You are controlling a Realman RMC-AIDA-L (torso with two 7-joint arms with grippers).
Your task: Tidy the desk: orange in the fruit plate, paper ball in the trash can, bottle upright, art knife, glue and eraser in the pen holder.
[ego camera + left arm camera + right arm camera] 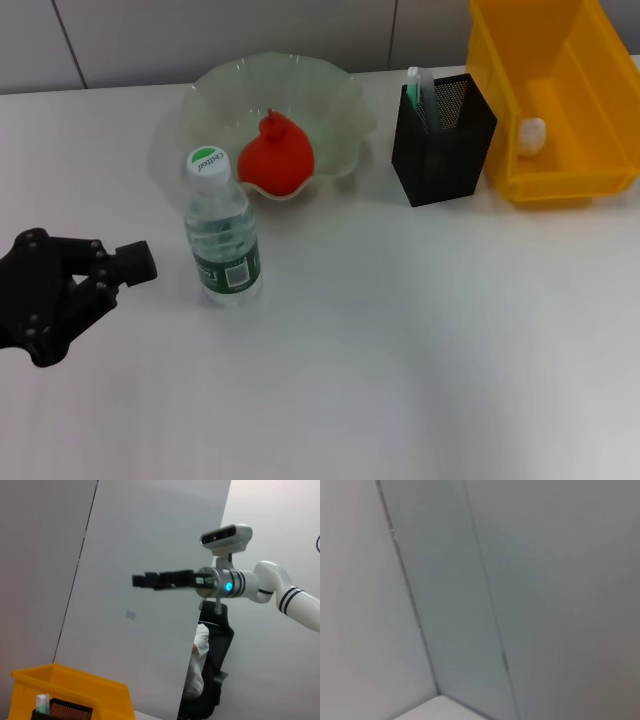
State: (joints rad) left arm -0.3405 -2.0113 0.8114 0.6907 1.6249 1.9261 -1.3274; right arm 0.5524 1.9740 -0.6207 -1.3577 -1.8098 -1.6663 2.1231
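Nearest, the left gripper (125, 262) hovers low at the left edge of the white desk (420, 350); its fingers are closed, and nothing is held. Broad bare surface lies to its right and toward the near edge. Just beside the fingertips, apart from them, the bottle (221, 232) stands upright, white cap on top. Behind it, the orange (277, 158) rests in the fruit plate (340, 100). Further right, the black mesh pen holder (445, 140) holds items, beside the yellow trash can (560, 100) containing the paper ball (531, 136). Far off, the right gripper (145, 580) is raised against the wall.
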